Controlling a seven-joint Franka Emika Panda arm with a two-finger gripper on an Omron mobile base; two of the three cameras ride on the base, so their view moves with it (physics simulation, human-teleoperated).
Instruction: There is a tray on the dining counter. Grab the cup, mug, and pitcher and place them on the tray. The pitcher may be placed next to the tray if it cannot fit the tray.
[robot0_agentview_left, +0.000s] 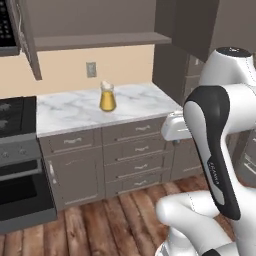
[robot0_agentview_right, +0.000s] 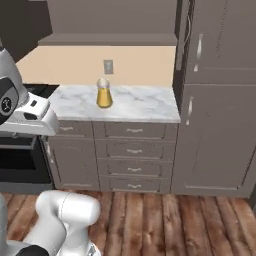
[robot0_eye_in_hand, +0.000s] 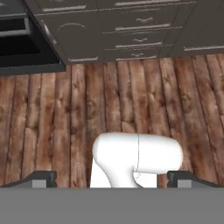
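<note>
- The pitcher (robot0_agentview_left: 107, 97) stands upright on a short marble table (robot0_agentview_left: 65, 112) above grey drawers (robot0_agentview_left: 135, 152); orange-yellow liquid fills its lower part.
- In the right base view the pitcher (robot0_agentview_right: 104, 93) sits toward the left of the table (robot0_agentview_right: 145, 107), below a wall outlet (robot0_agentview_right: 108, 66), with nothing touching it.
- A dark stove (robot0_agentview_left: 17, 150) adjoins the table on its left in the left base view; tall grey cabinets (robot0_agentview_right: 217, 100) stand to its right in the right base view.
- An open shelf (robot0_agentview_left: 100, 40) runs above the table.
- The hand (robot0_eye_in_hand: 112, 179) points down at the wooden floor (robot0_eye_in_hand: 144, 96), well away from the pitcher; its two finger tips (robot0_eye_in_hand: 41, 178) stand wide apart with nothing between them.
- In the hand view the drawer fronts (robot0_eye_in_hand: 127, 30) and the stove's base (robot0_eye_in_hand: 26, 52) lie along the top edge.
</note>
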